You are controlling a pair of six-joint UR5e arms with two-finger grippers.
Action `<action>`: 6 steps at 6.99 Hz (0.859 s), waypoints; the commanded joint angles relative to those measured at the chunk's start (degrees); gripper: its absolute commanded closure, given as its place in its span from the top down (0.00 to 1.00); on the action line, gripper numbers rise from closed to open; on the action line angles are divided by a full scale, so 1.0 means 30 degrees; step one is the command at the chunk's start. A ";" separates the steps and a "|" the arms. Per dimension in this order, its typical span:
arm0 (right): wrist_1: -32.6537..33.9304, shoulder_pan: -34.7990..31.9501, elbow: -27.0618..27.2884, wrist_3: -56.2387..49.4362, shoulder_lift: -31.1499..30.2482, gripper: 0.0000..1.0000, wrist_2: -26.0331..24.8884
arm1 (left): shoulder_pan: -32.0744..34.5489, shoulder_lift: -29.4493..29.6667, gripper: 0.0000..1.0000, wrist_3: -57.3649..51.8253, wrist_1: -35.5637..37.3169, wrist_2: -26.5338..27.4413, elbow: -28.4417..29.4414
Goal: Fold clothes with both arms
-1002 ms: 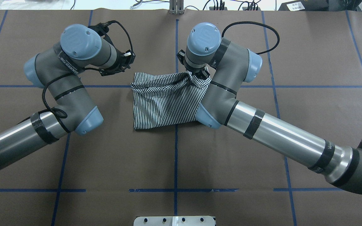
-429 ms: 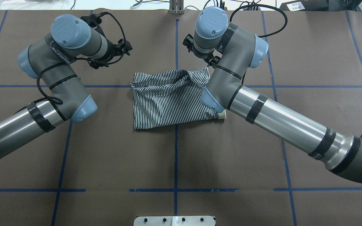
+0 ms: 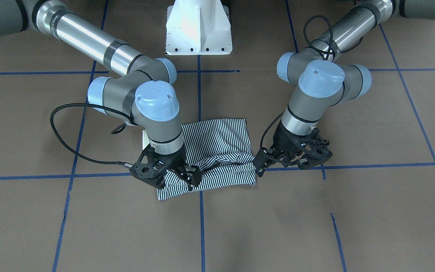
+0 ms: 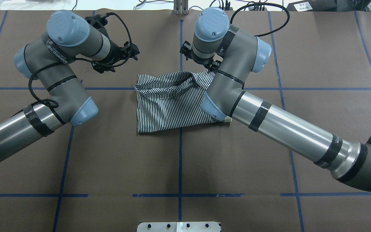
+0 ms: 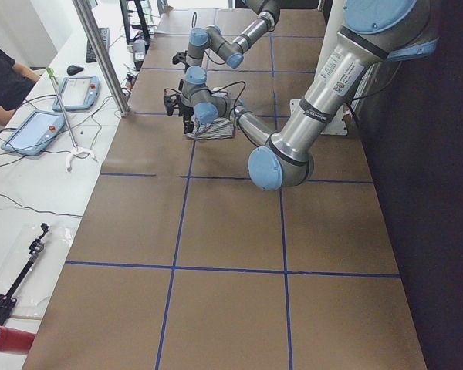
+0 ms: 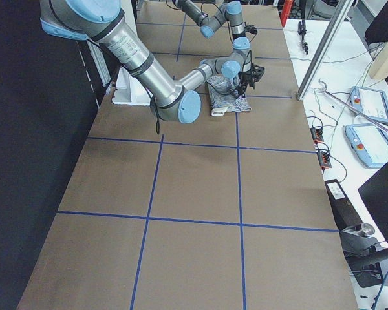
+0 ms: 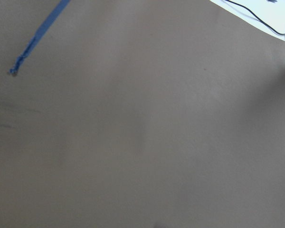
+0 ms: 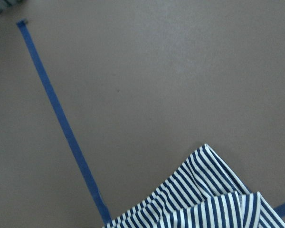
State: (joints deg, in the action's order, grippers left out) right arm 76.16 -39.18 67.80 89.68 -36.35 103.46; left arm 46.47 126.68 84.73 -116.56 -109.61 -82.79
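1. The polo shirt point(image 4: 166, 103) lies in the middle of the table point(image 4: 179, 167), folded into a rough rectangle where two blue tape lines point(image 4: 180, 154) cross. A small piece of the cream collar point(image 4: 227, 119) sticks out at the near corner on the robot's right.
2. The shirt's edge far from the robot is not flat. A rumpled ridge point(image 3: 221, 160) stands up there, with loose folds beside it.
3. The right gripper point(image 3: 174, 180) hovers over this far edge near the right corner. Its fingers are spread apart, and as far as I can see they hold nothing.
4. The left gripper point(image 3: 287, 162) is just beside the far left corner, over bare table. Its fingers are also spread and empty, and its wrist camera sees brown paper, blue tape and a white surface with a cable.
5. I judge that the folding is almost done. The far edge needs smoothing, or one more fold.
6. Several things could go wrong from here:
   - If the right gripper pinches only the ridge, it may take just the top layer, and lifting would pull the fold open.
   - The left gripper is beside the cloth, so it may miss the corner. One side would then rise alone and twist the packet.
   - A finger that comes too low could drag the whole shirt across the paper.
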 commanded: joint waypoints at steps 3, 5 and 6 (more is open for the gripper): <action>0.2445 0.1895 0.0691 -0.7406 0.0398 1.00 -0.1170 | 0.1266 -0.1153 1.00 -0.2315 0.0093 -0.0787 -0.0499; 0.2358 0.1809 -0.0739 -1.0016 0.0485 1.00 -0.2050 | 0.1295 -0.1153 1.00 -0.2286 0.0122 -0.0787 -0.0499; 0.2242 0.1577 -0.1500 -1.0464 0.0660 1.00 -0.2546 | 0.1353 -0.1153 1.00 -0.2286 0.0122 -0.0816 -0.0499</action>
State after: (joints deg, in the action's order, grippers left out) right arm 83.18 -33.92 65.99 61.31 -34.85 97.55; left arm 50.36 123.24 77.89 -116.23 -111.99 -84.28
